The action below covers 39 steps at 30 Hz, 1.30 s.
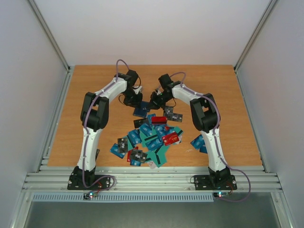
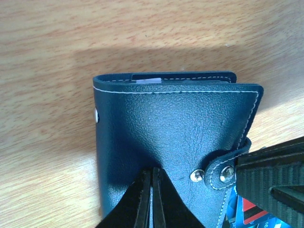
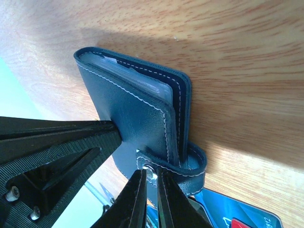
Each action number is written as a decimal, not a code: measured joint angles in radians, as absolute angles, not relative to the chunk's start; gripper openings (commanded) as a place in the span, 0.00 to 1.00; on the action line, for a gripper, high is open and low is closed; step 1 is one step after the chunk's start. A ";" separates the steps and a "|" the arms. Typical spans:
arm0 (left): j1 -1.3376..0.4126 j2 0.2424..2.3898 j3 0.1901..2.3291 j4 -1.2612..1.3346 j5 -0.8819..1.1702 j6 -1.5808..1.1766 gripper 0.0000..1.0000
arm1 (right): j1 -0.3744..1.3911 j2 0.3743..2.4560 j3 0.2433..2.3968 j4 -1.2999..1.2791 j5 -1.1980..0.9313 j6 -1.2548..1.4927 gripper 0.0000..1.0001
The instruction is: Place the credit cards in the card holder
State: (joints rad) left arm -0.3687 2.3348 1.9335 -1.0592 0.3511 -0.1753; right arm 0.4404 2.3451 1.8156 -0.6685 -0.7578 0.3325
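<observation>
Across the far middle of the table (image 1: 228,95), in the overhead view, the left arm (image 1: 95,114) and right arm (image 1: 204,114) bend inward and meet over the dark blue card holder (image 1: 140,112). It lies just beyond a loose heap of credit cards (image 1: 152,137) in blue, teal, black and red, which spreads toward the near edge.

From the left wrist, the card holder lies folded flat on the wood with its white-stitched cover up. The left tool (image 2: 152,194) is closed against the middle of that cover, its two fingertips pressed almost together. At the right, the right arm's ribbed black finger (image 2: 270,183) reaches the snap strap (image 2: 223,166), with blue and red cards showing below it.

From the right wrist, the holder is seen edge-on, clear sleeves visible between its covers. The right tool (image 3: 151,190) is pinched on the strap's looped tab, and the left tool's black finger touches the cover from the left
</observation>
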 measured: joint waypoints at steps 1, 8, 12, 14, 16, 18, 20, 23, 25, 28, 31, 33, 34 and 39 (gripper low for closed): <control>-0.369 2.336 1.934 -1.060 0.352 -0.175 0.06 | 0.441 2.346 1.815 -0.664 -0.758 0.336 0.09; -0.368 2.336 1.935 -1.061 0.355 -0.175 0.06 | 0.452 2.355 1.815 -0.635 -0.762 0.348 0.09; -0.368 2.336 1.935 -1.061 0.356 -0.175 0.06 | 0.456 2.357 1.815 -0.627 -0.763 0.355 0.09; -0.368 2.336 1.935 -1.061 0.356 -0.175 0.06 | 0.456 2.358 1.815 -0.625 -0.764 0.359 0.09; -0.368 2.336 1.935 -1.062 0.356 -0.175 0.06 | 0.456 2.360 1.815 -0.616 -0.765 0.364 0.09; -0.368 2.336 1.935 -1.062 0.356 -0.175 0.06 | 0.456 2.361 1.815 -0.612 -0.768 0.369 0.09; -0.368 2.337 1.935 -1.062 0.356 -0.175 0.06 | 0.456 2.361 1.815 -0.609 -0.768 0.374 0.09; -0.368 2.337 1.935 -1.062 0.356 -0.175 0.05 | 0.456 2.362 1.815 -0.598 -0.771 0.382 0.09; -0.368 2.337 1.935 -1.062 0.356 -0.176 0.06 | 0.459 2.365 1.815 -0.576 -0.776 0.383 0.09; -0.367 2.338 1.935 -1.062 0.359 -0.175 0.06 | 0.468 2.366 1.815 -0.565 -0.778 0.377 0.09; -0.366 2.338 1.935 -1.062 0.361 -0.176 0.06 | 0.472 2.366 1.814 -0.569 -0.771 0.352 0.09; -0.366 2.338 1.935 -1.061 0.362 -0.176 0.06 | 0.472 2.361 1.806 -0.568 -0.768 0.330 0.10; -0.366 2.339 1.935 -1.060 0.367 -0.176 0.06 | 0.471 2.356 1.799 -0.569 -0.767 0.321 0.10; -0.368 2.341 1.934 -1.057 0.381 -0.176 0.05 | 0.460 2.333 1.775 -0.588 -0.757 0.286 0.10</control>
State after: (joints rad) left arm -0.3679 2.3405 1.9335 -1.0573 0.3809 -0.1757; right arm 0.4599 2.3329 1.7748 -0.5877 -0.7574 0.2859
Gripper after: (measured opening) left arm 0.055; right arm 0.099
